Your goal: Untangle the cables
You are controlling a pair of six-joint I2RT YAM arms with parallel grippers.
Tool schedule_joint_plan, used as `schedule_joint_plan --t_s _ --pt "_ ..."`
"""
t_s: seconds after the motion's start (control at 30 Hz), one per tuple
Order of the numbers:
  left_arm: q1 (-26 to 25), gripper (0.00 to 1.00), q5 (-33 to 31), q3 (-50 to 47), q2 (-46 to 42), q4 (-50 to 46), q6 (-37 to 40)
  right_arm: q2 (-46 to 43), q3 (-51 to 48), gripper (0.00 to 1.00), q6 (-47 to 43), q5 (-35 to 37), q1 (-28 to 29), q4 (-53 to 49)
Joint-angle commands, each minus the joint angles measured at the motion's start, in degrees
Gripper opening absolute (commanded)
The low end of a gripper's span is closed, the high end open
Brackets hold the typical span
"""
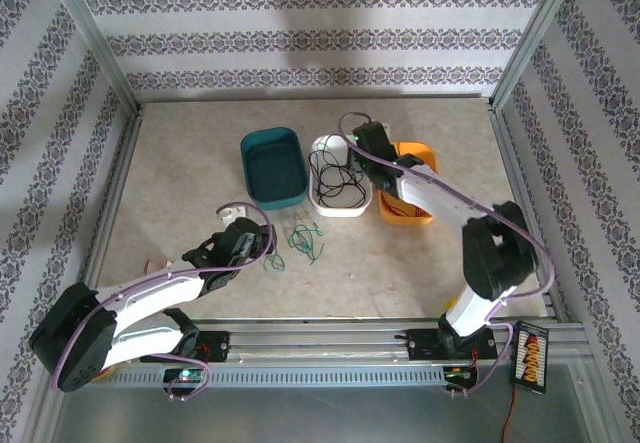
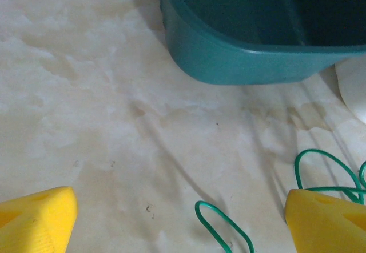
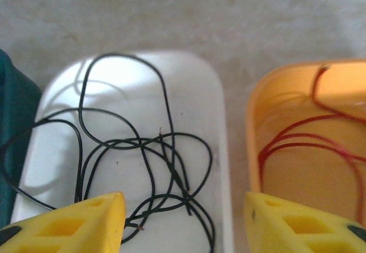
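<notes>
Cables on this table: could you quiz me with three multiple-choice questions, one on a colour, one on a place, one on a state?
1. What colour are the cables in the orange tray?
A. red
B. green
C. black

2. Where do the black cables lie?
A. orange tray
B. white tray
C. bare table

3. How is the left end effector?
A. shut on a cable
B. shut on a tray
C. open

Answers:
1 A: they show red against the orange floor.
2 B: the black tangle rests inside the white tray.
3 C: its yellow fingers stand wide apart, gripping nothing.
</notes>
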Motion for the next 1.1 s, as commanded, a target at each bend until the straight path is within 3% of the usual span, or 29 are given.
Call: schedule_joint_plan --t_s 0.0,0.33,0.63,0.83,1.07 --pt "0.41 0.91 3.07 1.82 0.47 -4.11 2.11 -5.63 -4.71 0.56 -1.0 3.64 1.18 1.21" --pt "-1.09 0.73 10.47 0.39 -1.0 -7.53 3.28 -15.35 -15.15 0.56 2.27 3.55 2.55 0.31" --pt "-1.52 0.6 17.82 0.25 -2.46 -13.64 2.83 -16.24 -14.5 0.56 3.01 2.82 2.72 -0.28" --pt "-1.53 0.57 18.79 -0.66 -2.67 -12.53 3.6 -15.88 -14.72 0.56 4.06 2.59 2.91 0.1" --pt "-1.53 0.42 18.36 0.1 1.91 -10.49 4.5 -16.08 -14.79 0.56 4.33 2.5 3.43 -0.21"
